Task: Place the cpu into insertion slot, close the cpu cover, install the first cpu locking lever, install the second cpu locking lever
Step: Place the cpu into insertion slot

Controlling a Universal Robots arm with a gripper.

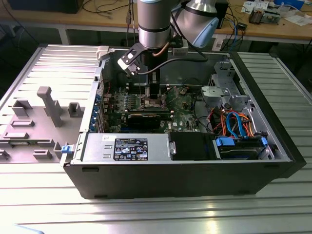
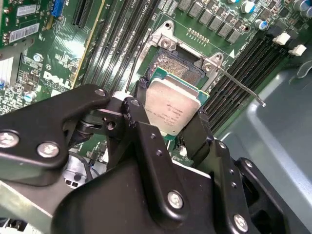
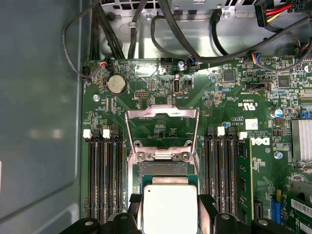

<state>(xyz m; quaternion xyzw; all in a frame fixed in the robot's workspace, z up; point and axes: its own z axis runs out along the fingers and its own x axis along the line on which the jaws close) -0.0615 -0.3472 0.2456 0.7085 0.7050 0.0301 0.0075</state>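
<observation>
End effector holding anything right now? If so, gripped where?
Yes. The end effector grips the cpu by two opposite side edges, one finger on each, leaving its metal top bare. It sits by the open socket.

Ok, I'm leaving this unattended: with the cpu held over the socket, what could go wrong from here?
The tool grips the cpu by two edges, not yet in the insertion slot; an offset landing could bend the bare contacts. The open cpu cover and a lever stand close, so the tool might catch them.
</observation>
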